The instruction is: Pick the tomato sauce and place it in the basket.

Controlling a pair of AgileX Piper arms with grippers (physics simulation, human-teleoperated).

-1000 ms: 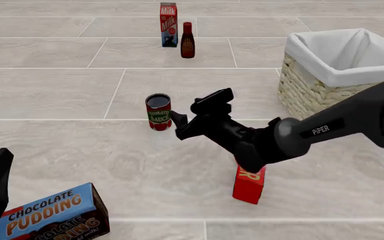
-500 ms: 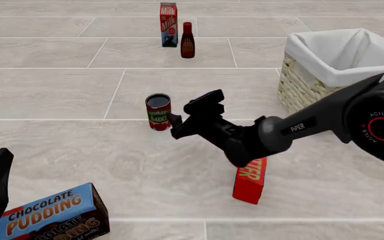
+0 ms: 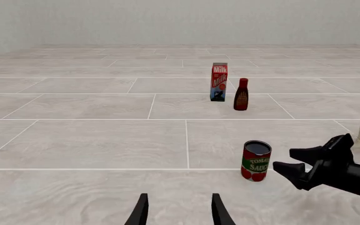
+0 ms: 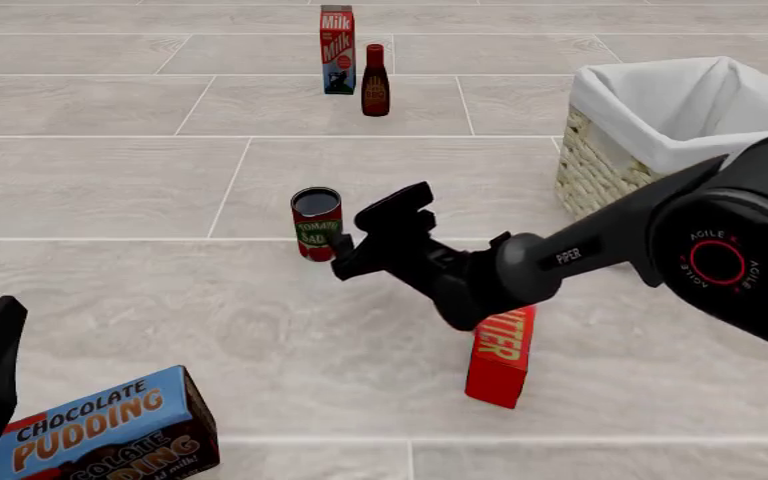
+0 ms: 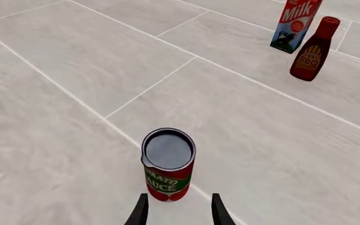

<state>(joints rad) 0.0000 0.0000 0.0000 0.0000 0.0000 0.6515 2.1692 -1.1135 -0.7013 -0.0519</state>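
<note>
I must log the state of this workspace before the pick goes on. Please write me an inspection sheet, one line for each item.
Surface: pale tiled table, flat.
Job's things: tomato sauce upright, not gripped; basket at far right, white lining, nothing seen inside.
Clutter: milk carton and BBQ bottle upright at the far side; red box under the right arm; chocolate pudding box near left.
Grippers: right gripper open, just beside the can; left gripper open, away from everything.
Cables: nothing seen.
Surroundings: plain pale wall.
</note>
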